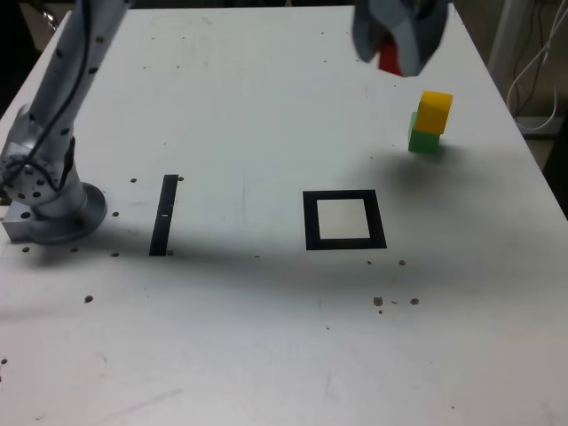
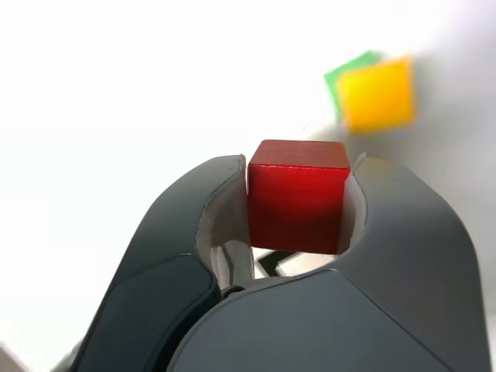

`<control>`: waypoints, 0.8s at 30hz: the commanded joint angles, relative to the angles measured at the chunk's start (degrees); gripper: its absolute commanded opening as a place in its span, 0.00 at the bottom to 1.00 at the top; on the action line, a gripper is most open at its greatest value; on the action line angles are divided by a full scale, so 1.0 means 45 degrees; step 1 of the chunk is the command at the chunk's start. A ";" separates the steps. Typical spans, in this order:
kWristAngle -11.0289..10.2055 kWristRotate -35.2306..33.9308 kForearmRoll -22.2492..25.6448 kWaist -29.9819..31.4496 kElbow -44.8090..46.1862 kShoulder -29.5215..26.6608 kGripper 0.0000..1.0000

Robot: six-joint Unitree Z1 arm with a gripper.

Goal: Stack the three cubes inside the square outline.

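Nearest the exterior camera, the square outline (image 1: 344,220) lies bare on the white table (image 1: 222,337) — no cube in it yet, though the stack is meant to end there. Beyond it, toward the exterior view's right, the yellow cube (image 1: 435,111) sits on the green cube (image 1: 423,138), well apart from the frame. Farthest and highest, the gripper (image 1: 397,40) is clamped on the red cube (image 2: 297,194), a pad pressed on each side — carried clear of the table, likely bound for that pair.

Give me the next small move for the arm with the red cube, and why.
Probably carry the red cube across and lower it onto the yellow cube. The gripper is shut on the red one, lifted off the table. Yellow already sits on the green cube, though that pair stands outside the square outline, which holds no cube.
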State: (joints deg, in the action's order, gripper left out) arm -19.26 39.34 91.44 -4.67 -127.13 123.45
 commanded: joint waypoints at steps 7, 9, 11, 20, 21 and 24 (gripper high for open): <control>0.1018 -0.3264 0.0132 0.1337 0.3001 -0.1648 0.19; 0.1479 -0.4105 0.0126 0.1716 0.3458 -0.1784 0.19; 0.1902 -0.4892 0.0030 0.2067 0.3915 -0.1809 0.19; 0.2762 -0.8376 -0.2278 0.3106 0.6976 -0.2325 0.19; 0.2898 -0.8693 -0.2755 0.3142 0.7365 -0.2442 0.19; 0.3311 -0.9432 -0.3950 0.3249 0.8153 -0.2501 0.19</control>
State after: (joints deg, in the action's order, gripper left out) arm -4.64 -2.73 75.96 9.69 -90.57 111.97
